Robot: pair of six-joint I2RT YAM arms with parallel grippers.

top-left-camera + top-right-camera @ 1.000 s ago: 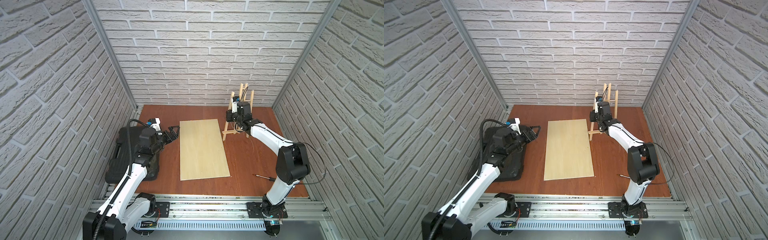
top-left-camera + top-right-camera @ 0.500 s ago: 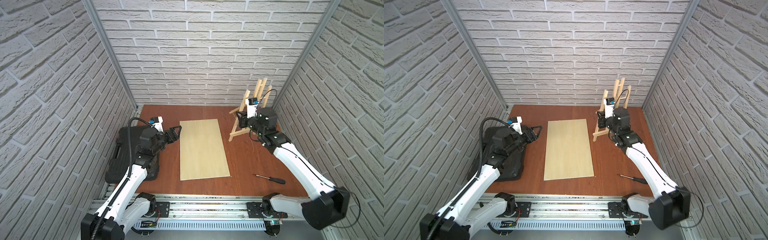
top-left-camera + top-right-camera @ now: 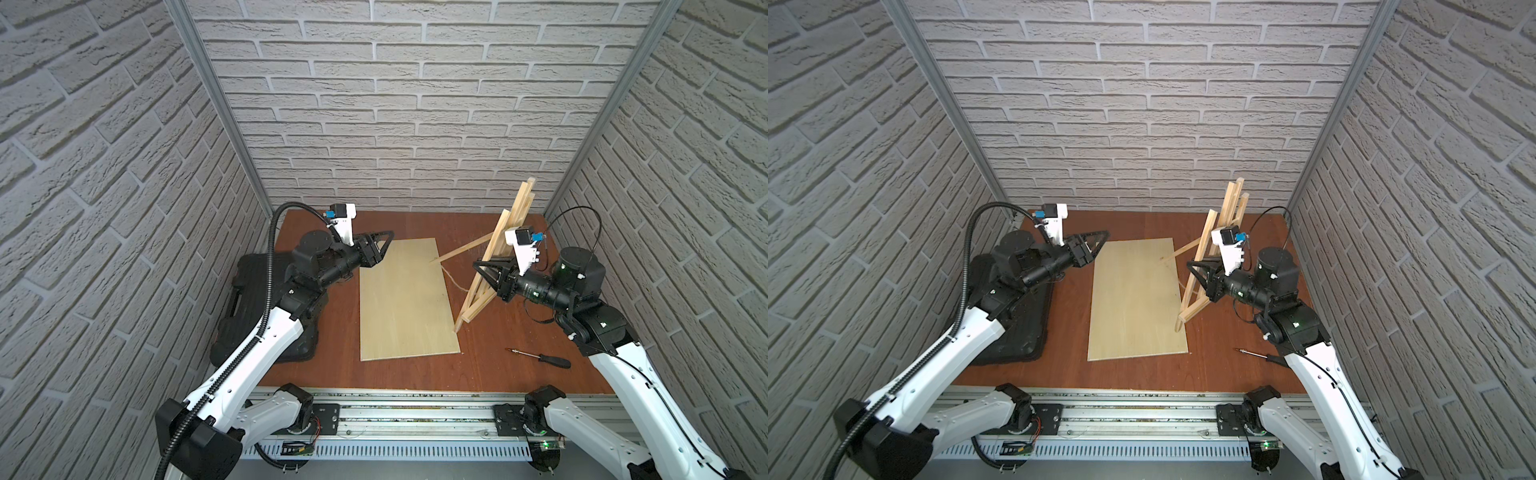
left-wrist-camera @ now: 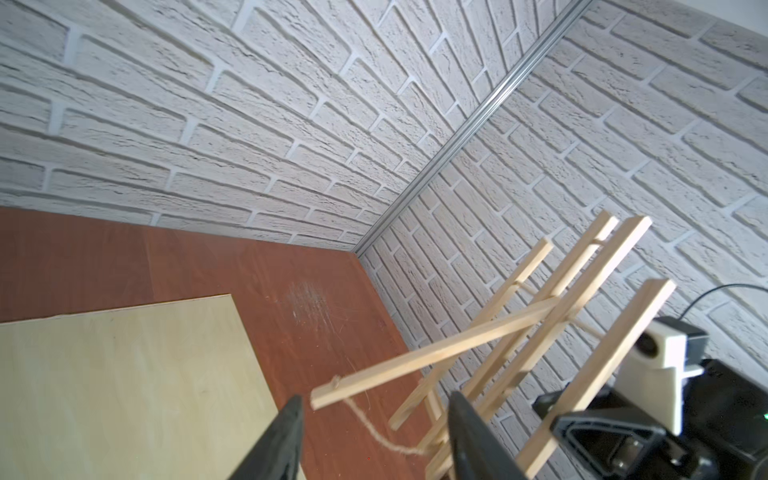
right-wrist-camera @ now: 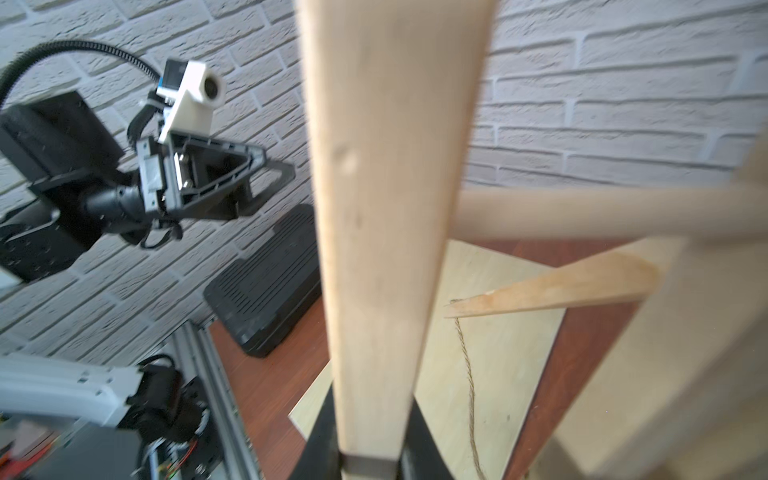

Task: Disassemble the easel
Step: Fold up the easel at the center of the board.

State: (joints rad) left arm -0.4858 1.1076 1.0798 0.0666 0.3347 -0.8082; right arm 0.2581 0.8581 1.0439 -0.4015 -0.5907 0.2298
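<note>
1. My right gripper (image 3: 482,268) is clamped tight on one slat of the small A-shaped easel of thin pale wood (image 3: 519,208).
2. The easel hangs tilted, with its top near the back right corner. Its feet are low, beside the right edge of the big flat pale plywood board (image 3: 399,307). I cannot tell if they touch down.
3. My left gripper (image 3: 386,237) holds nothing. Its fingers (image 4: 286,440) are apart.
4. The easel's thin back leg (image 3: 461,248) sticks out over the board, and a brown string (image 4: 374,432) hangs from its tip.
5. I think the left gripper should grab that leg near the tip, not the string. Then it should pull slowly while the right one holds firm.
6. There is open room over the board. The easel's top is close to the brick wall. The black-handled screwdriver (image 3: 540,358) lies by my right arm, and the black plastic case (image 3: 245,291) lies under my left.
</note>
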